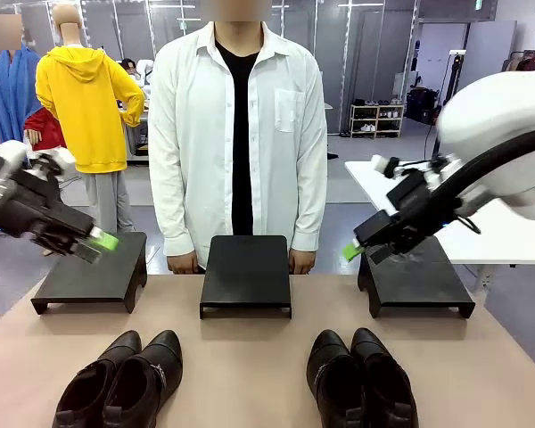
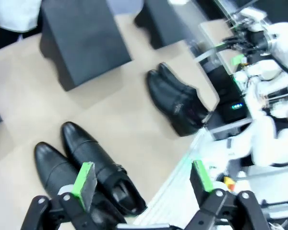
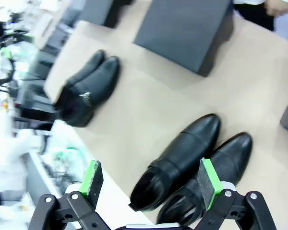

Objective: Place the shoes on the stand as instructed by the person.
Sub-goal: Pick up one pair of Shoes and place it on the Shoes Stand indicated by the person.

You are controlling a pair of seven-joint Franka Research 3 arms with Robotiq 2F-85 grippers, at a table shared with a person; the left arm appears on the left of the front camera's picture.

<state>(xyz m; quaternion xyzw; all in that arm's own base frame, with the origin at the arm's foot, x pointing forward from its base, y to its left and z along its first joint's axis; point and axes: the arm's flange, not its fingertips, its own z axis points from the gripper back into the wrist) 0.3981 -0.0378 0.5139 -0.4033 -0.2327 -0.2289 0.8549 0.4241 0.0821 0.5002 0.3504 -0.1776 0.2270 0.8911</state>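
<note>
Two prs of shoes (image 1: 147,379) near mid stand (image 1: 246,267) are shining: glossy black leather. Stand is looking matt, smooth; tabletop (image 1: 241,357) matt beige; person's shirt (image 1: 192,134) soft white cloth.

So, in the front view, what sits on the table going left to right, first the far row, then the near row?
Far row: left stand → middle stand → right stand. Near row: left pair of shoes → right pair of shoes.
</note>
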